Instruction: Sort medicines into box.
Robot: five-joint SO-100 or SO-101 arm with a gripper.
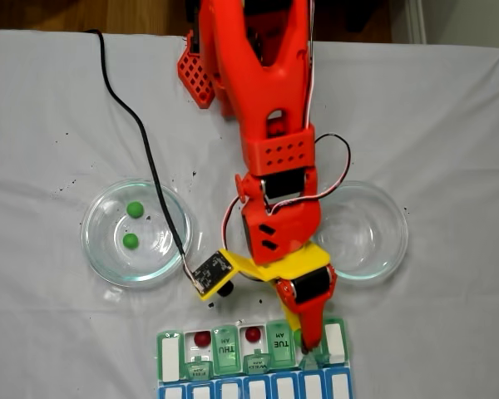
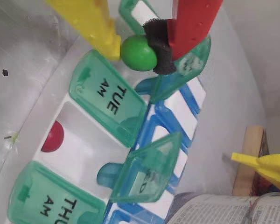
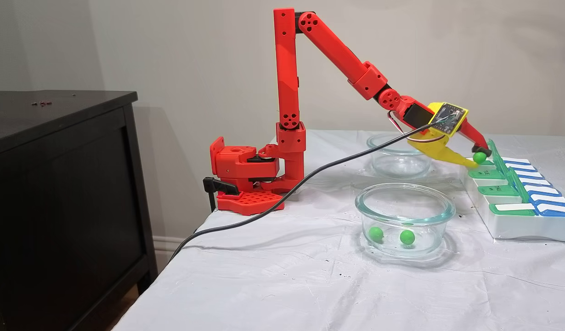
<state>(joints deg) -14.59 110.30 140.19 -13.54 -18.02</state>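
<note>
A smooth green ball [image 2: 138, 53] sits pinched in the gripper [image 2: 140, 52], between the yellow plastic finger and the red one's black foam pad, right over the pill box [image 2: 84, 149] with its see-through green lids. Two matte red balls [image 1: 202, 339] lie in open compartments; two more green balls [image 3: 375, 233] rest in a round glass dish [image 3: 404, 198].

balls [image 1: 132, 224] in dish [image 1: 100, 249], left of arm [image 1: 270, 125]
</note>
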